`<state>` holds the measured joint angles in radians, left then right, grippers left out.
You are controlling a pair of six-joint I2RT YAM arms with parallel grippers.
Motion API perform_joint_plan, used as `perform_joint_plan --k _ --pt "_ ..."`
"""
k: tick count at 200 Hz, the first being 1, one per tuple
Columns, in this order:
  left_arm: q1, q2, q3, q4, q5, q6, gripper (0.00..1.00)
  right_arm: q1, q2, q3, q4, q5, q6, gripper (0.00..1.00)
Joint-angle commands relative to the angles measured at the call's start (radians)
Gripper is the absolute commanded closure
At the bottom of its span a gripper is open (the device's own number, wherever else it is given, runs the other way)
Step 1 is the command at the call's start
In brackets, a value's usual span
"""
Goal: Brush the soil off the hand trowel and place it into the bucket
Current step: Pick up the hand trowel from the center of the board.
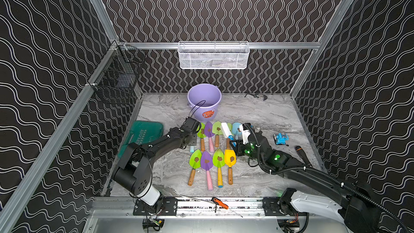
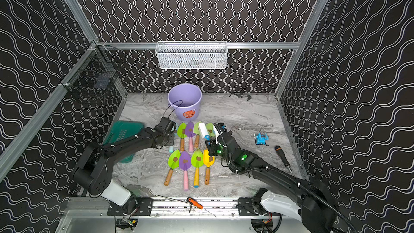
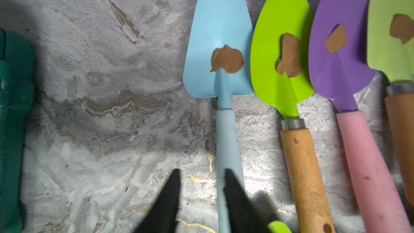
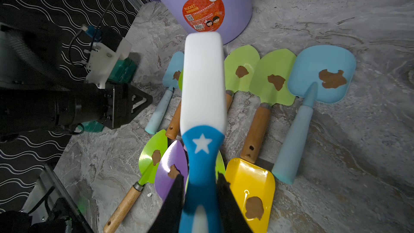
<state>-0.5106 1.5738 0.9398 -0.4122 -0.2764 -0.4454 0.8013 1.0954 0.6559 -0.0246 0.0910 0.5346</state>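
Two rows of hand trowels (image 1: 206, 166) lie on the marbled surface (image 1: 257, 113) just in front of the lavender bucket (image 1: 198, 114), each visible blade carrying a brown clump of soil (image 3: 227, 60). The left gripper (image 3: 201, 198) hangs over the light-blue trowel (image 3: 218, 30), its fingers (image 3: 172, 200) parted with nothing between them, one over the handle; the right gripper (image 4: 201, 198) clamps the blue-and-white brush (image 4: 202, 81) between its fingers above the back row.

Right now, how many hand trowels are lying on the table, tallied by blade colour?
Green trowels: 5
Purple trowels: 2
Light blue trowels: 2
Yellow trowel: 1
Total: 10
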Motion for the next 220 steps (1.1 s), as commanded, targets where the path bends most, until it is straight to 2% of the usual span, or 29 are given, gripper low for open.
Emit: perform_joint_plan --k 1,29,53,138,220 --pt "-0.007 -0.021 -0.025 0.022 0.016 0.013 0.47 -0.001 -0.002 0.0 0.047 -0.01 0.01 1.0" --pt "-0.01 -0.014 -0.068 0.096 0.044 0.008 0.44 -0.001 -0.001 -0.02 0.066 -0.017 0.03 1.0" --pt "-0.012 0.024 -0.078 0.145 0.058 0.001 0.5 -0.001 -0.005 -0.031 0.07 -0.019 0.038 1.0" --pt "-0.054 0.066 -0.102 0.162 0.017 -0.006 0.53 -0.001 -0.002 -0.036 0.075 -0.02 0.043 1.0" --pt "-0.061 0.109 -0.09 0.167 0.011 -0.012 0.67 -0.001 0.001 -0.034 0.077 -0.017 0.042 1.0"
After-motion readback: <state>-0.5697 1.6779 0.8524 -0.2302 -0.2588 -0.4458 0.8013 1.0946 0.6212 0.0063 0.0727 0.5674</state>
